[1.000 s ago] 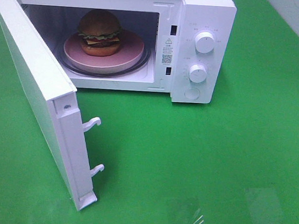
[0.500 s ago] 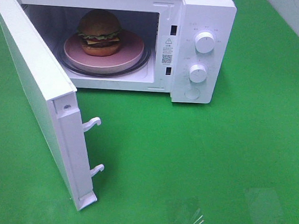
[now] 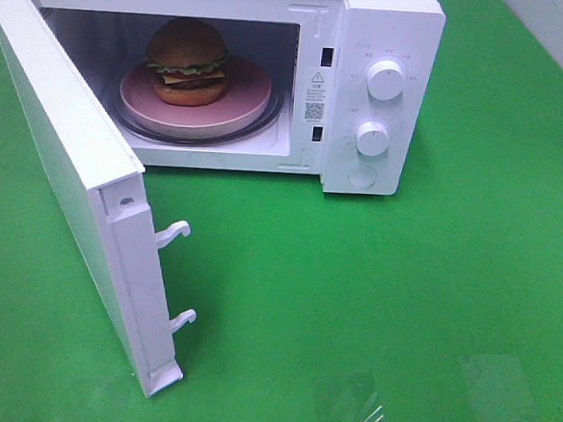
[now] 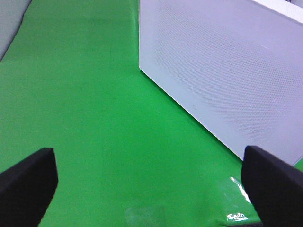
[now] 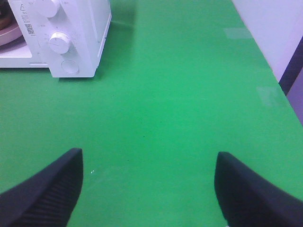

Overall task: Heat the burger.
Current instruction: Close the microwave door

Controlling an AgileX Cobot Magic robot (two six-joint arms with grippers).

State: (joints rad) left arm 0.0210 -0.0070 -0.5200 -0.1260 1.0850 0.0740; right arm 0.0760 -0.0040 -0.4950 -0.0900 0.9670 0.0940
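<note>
The burger (image 3: 187, 61) stands upright on a pink round plate (image 3: 241, 97) on the glass turntable inside the white microwave (image 3: 391, 26). The microwave door (image 3: 72, 167) is swung wide open toward the front left. Neither gripper shows in the exterior high view. In the left wrist view my left gripper (image 4: 147, 184) is open and empty, over the green mat beside the door's outer face (image 4: 227, 71). In the right wrist view my right gripper (image 5: 147, 184) is open and empty, over the mat in front of and to the right of the microwave (image 5: 71, 28).
The microwave's control panel carries two round knobs (image 3: 384, 79) and a round button (image 3: 362, 176). The open door's two latch hooks (image 3: 176, 231) stick out over the green mat (image 3: 401, 297). A white wall (image 5: 270, 28) borders the mat on the right.
</note>
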